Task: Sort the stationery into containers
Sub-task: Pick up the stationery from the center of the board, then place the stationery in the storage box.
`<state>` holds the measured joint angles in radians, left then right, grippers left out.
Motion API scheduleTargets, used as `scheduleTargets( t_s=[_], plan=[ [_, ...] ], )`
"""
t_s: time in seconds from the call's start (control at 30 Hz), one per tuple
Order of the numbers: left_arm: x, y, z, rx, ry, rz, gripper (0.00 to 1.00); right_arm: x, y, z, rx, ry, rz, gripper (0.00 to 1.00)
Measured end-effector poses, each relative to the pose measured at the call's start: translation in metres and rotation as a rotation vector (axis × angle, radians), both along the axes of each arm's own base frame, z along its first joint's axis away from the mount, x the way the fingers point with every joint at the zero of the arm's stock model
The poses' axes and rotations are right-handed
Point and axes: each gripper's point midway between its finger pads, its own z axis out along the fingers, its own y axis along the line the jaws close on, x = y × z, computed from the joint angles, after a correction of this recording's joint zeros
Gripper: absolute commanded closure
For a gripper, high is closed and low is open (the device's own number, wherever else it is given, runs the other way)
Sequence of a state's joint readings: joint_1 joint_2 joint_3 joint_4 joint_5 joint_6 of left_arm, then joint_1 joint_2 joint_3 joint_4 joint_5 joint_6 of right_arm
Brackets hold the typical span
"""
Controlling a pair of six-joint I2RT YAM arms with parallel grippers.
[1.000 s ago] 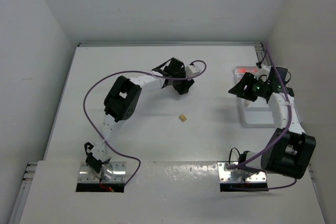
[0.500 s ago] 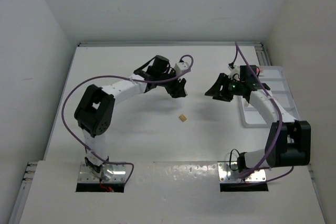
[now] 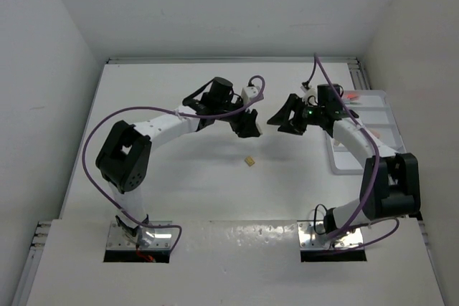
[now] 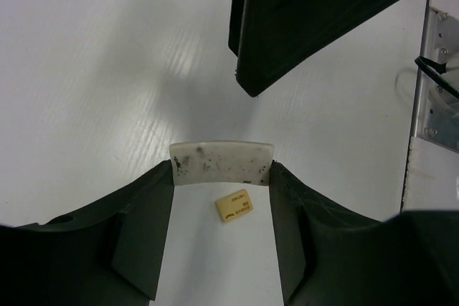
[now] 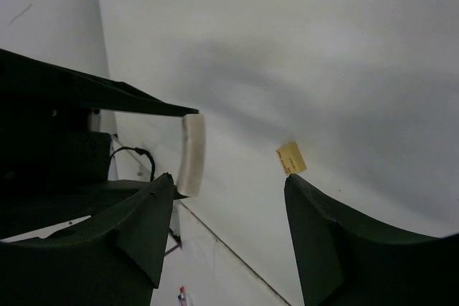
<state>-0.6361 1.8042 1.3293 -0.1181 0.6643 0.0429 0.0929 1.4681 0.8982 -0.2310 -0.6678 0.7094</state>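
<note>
Where the white table (image 3: pixel 179 191) meets its near edge, two robot arms are bolted side by side, each trailing a purple cable. On the left, the left arm bends up and across toward the middle of the table. The left gripper (image 3: pixel 247 125) hangs there above the surface, and its dark fingers (image 4: pixel 143 227) are pinching a grey-white eraser (image 4: pixel 222 161). In the left wrist view, this flat, smudged block spans the whole gap between the fingertips and is clear of the table.

Just toward the arm bases from that gripper, a small tan eraser (image 3: pixel 249 161) lies alone on the bare table. It touches nothing. The left wrist view shows it through the gap between the fingers, beneath the held block. In the right wrist view it sits on the table (image 5: pixel 323 48) beyond the right-hand finger.

Next to the right, the right gripper (image 3: pixel 281 120) faces the left one across a narrow gap, near it but not touching. Its fingers (image 5: pixel 136 234) are spread wide with nothing between them.

Farthest right, the white divided tray (image 3: pixel 343 166) rests along the table's right edge, partly hidden by the right arm, which reaches over it. A small orange-red item (image 3: pixel 352 96) shows at its far end, too small to identify or to place in a compartment.
</note>
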Motion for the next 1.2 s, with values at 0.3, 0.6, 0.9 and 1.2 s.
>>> scheduleTargets(
  t_s=[0.3, 0.6, 0.9, 1.2],
  plan=[
    [-0.008, -0.004, 0.007, -0.025, 0.008, -0.019, 0.61, -0.002, 0.028, 0.014, 0.091, -0.02, 0.081, 0.39],
    [-0.011, -0.006, 0.02, -0.059, -0.002, -0.039, 0.61, -0.002, 0.041, 0.011, 0.148, 0.017, 0.106, 0.72],
    [-0.011, -0.006, 0.026, -0.066, -0.019, -0.033, 0.37, 0.0, 0.046, 0.022, 0.199, 0.002, 0.118, 1.0],
    [-0.001, 0.005, 0.022, -0.048, 0.008, 0.035, 0.0, 0.001, 0.006, 0.035, 0.217, -0.052, 0.08, 1.0]
  ],
)
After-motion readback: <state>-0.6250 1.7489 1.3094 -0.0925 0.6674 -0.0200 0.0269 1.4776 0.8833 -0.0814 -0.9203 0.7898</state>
